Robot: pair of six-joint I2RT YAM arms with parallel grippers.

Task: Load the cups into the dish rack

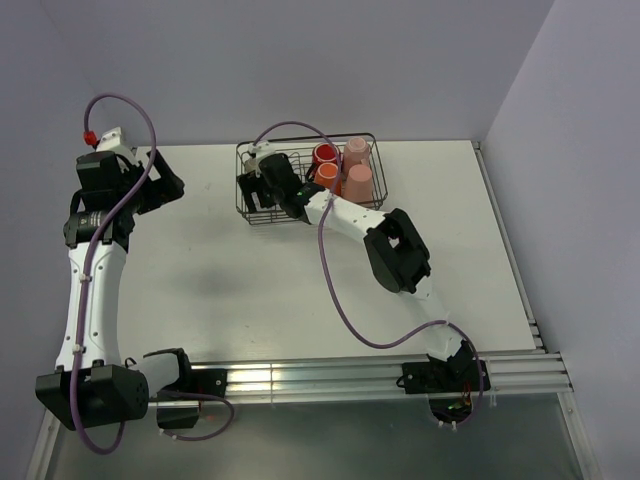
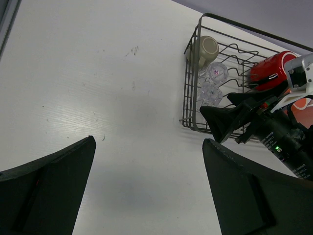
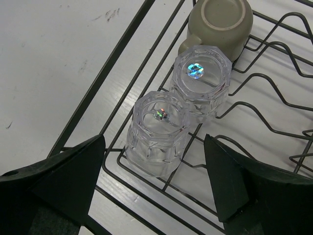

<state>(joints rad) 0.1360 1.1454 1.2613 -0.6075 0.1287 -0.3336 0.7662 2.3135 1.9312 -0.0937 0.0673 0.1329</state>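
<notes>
Two clear glasses (image 3: 157, 132), faceted, inverted (bases glinting), side by side at dish rack (image 3: 105, 71) left end. Right gripper (image 3: 152, 147) spread wide above them, empty. Left gripper (image 2: 149, 143) also wide.

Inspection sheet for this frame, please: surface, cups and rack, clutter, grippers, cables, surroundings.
Surface: white table, faint scuffs.
Job's things: dish rack holds red mug, orange mug, pale pink mug and salmon tumbler on its right; grey-olive mug and clear glasses, bases up, on its left.
Clutter: nothing seen.
Grippers: left gripper open, empty, over bare table; right gripper open above the clear glasses, holding nothing.
Cables: purple cables run along both arms.
Surroundings: lilac walls; metal rail at the near edge.
</notes>
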